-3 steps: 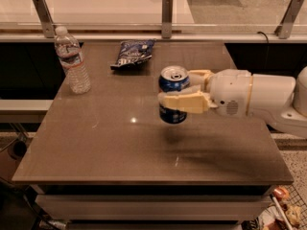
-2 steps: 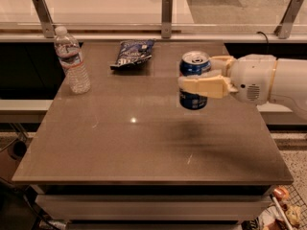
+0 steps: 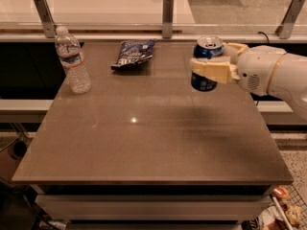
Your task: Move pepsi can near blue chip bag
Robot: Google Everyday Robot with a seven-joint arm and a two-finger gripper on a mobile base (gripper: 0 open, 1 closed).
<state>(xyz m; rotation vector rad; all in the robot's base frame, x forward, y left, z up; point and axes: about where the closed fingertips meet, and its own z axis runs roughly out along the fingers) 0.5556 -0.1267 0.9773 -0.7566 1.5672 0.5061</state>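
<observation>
text: none readable | bag (image 3: 133, 53): white lettering, illegible | gripper (image 3: 206, 66): right rear, clasping can (image 3: 203, 83)

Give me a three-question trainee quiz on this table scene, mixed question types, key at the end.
1. True or false: the claw, over the table's right side in the picture, is shut on the can.
2. Fill in: the chip bag lies near the far edge, between the can and the ____.
3. Choose: the can is A) touching the chip bag, B) apart from it, C) lying on its side.
Key: 1 true; 2 water bottle; 3 B.
</observation>
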